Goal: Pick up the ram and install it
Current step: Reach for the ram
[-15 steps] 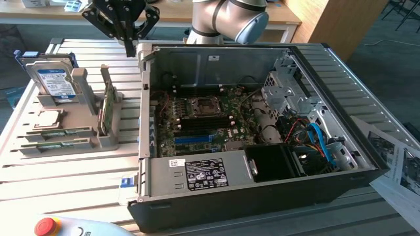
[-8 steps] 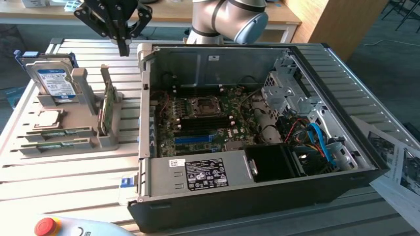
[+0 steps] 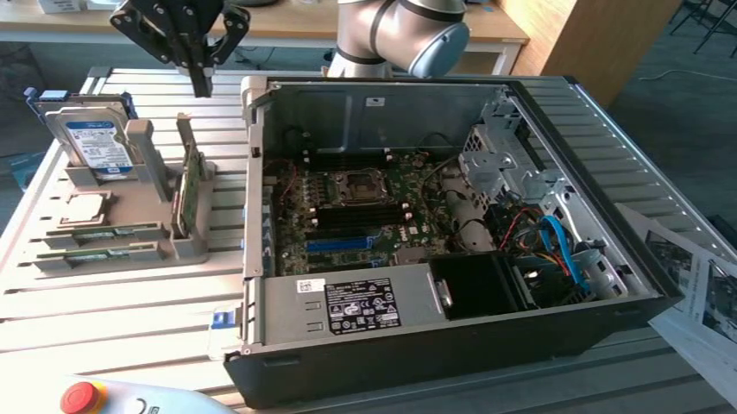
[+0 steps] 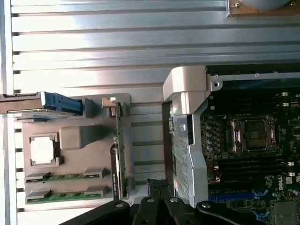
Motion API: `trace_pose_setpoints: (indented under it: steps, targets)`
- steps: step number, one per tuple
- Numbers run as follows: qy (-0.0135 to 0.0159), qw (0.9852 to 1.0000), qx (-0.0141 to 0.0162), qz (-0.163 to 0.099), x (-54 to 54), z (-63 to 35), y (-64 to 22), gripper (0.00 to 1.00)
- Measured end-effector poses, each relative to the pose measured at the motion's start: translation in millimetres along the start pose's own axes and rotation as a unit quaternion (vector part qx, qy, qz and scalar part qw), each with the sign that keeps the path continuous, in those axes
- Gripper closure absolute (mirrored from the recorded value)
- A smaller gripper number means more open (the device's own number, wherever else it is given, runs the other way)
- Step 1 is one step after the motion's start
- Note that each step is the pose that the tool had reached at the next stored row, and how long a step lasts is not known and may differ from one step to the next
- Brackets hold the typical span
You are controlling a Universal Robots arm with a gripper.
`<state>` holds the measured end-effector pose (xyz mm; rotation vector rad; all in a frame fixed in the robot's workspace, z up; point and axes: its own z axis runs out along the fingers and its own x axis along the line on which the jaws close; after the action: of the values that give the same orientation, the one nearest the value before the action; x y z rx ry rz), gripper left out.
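Grey slotted table carried the whole set-up. A black gripper hung in the upper left of the exterior frame, clear of everything under it. Its fingers were pressed together with nothing between them.

A grey holder sat at the exterior view's left, just beside the case.
- The ram lay flat in a slot at the holder's near end, in the left middle of the frame, just in front of the processor. It was well apart from the gripper and untouched. In the wrist view the ram showed as a thin green strip with grey clips at both ends.
- A second stick lay parallel in the next slot, nearer the camera.
- The processor, square and silver, lay flat in its pocket.
- A hard drive with a blue and white label stood on edge at the holder's far end.
- A green card stood upright on edge along the holder's side nearest the case.

The case, black with its side open, filled the centre of the frame.
- The motherboard lay inside, with a socket at mid-board and black slots just in front of it.
- A labelled power supply sat along the near wall.
- Blue cables ran at the lower right.

Papers lay at the right edge, and a red button sat in the bottom left corner.
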<state>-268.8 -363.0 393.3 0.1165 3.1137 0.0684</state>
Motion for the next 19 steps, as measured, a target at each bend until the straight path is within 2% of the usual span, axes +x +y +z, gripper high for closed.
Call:
trace_pose_setpoints:
  steps: [19]
  targets:
    - [0.0,1.0,0.0,0.0,42.2,-0.8,3.8,0.89]
